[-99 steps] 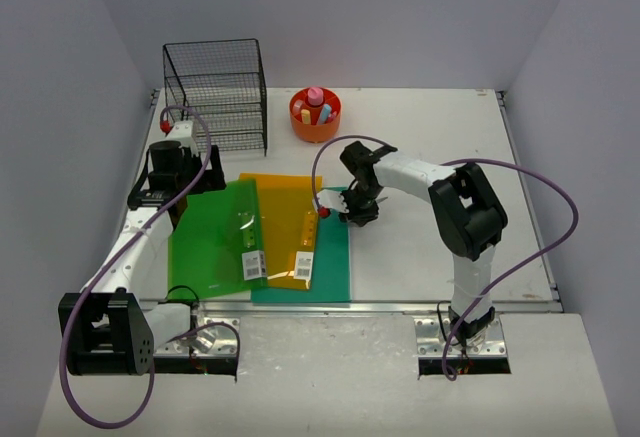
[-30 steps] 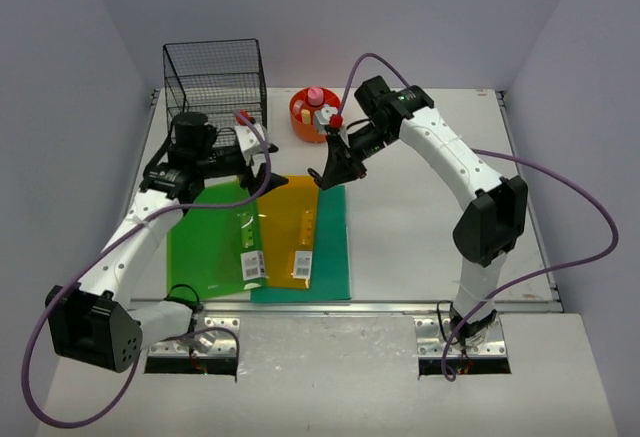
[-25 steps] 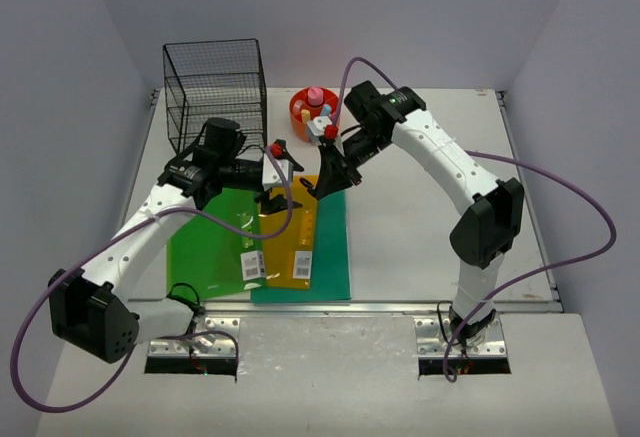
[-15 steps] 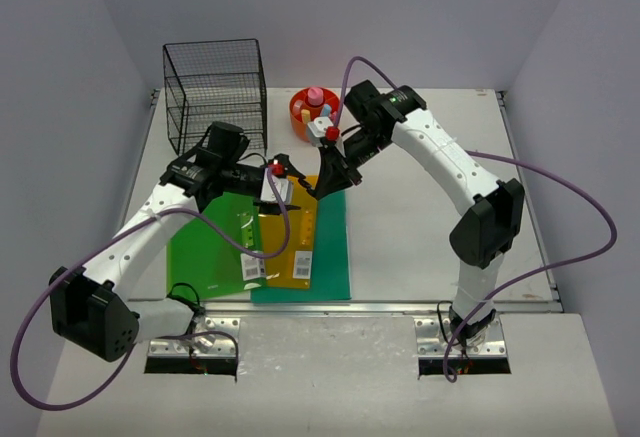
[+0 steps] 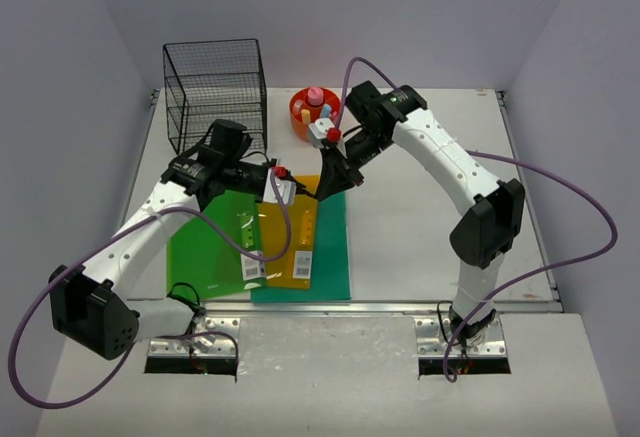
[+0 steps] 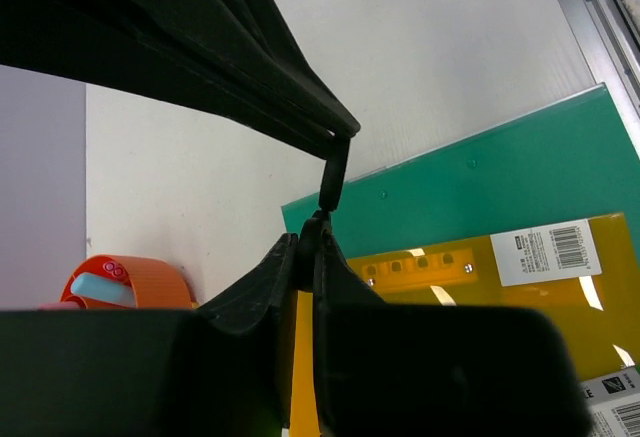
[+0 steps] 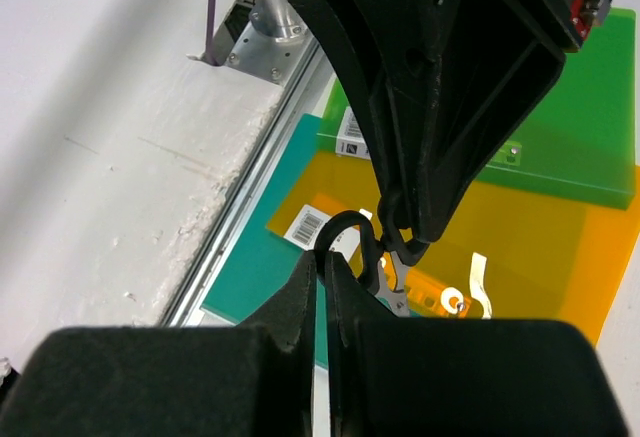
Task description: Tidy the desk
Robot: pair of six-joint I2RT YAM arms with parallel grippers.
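Observation:
Above the white desk (image 5: 430,217) my two grippers meet tip to tip over the folders. A small pair of scissors with black handle loops and metal blades hangs between them. The right gripper (image 7: 325,269) (image 5: 326,183) is shut on one of the scissors' loops. From the opposite side, the left gripper (image 6: 310,249) (image 5: 291,190) is shut on the other loop (image 6: 333,172). In the top view the scissors are too small to make out.
Three plastic folders lie overlapped near the front rail: green (image 5: 205,242), orange (image 5: 295,242) and teal (image 5: 335,247). A black wire basket (image 5: 215,92) stands at the back left. An orange bowl (image 5: 313,117) holding small coloured items sits beside it.
The left arm swung right from beside the basket to meet the right gripper, and its jaws went from open to shut on the scissors. The right arm rose and moved sideways.

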